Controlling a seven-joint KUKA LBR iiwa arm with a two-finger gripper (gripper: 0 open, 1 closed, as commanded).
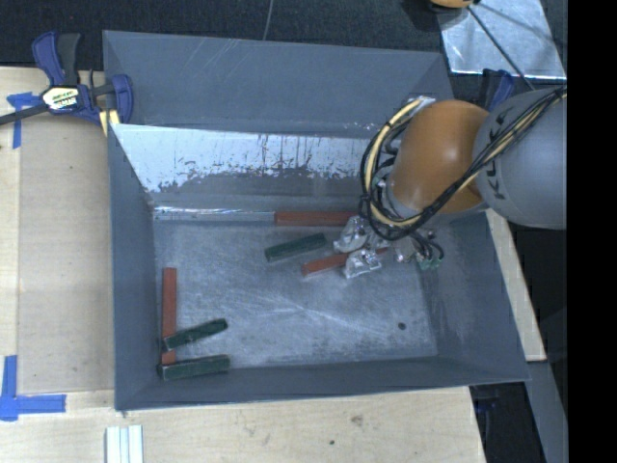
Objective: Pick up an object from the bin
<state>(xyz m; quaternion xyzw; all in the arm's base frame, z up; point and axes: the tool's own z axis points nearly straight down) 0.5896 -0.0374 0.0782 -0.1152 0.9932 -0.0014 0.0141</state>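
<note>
Working at the bin's 3 o'clock, claw sits at one end of a reddish-brown stick; open or clamped, cannot tell. Stick likely light, stiff, smooth: grip mid-length, across its width.

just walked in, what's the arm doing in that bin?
The arm's gripper is down at the floor of the bin, right of centre, at the end of a short reddish-brown stick. A dark green stick lies just behind it. Whether it has hold of anything can't be told. Another brown stick lies by the back wall, and three more sticks lie front-left.
</note>
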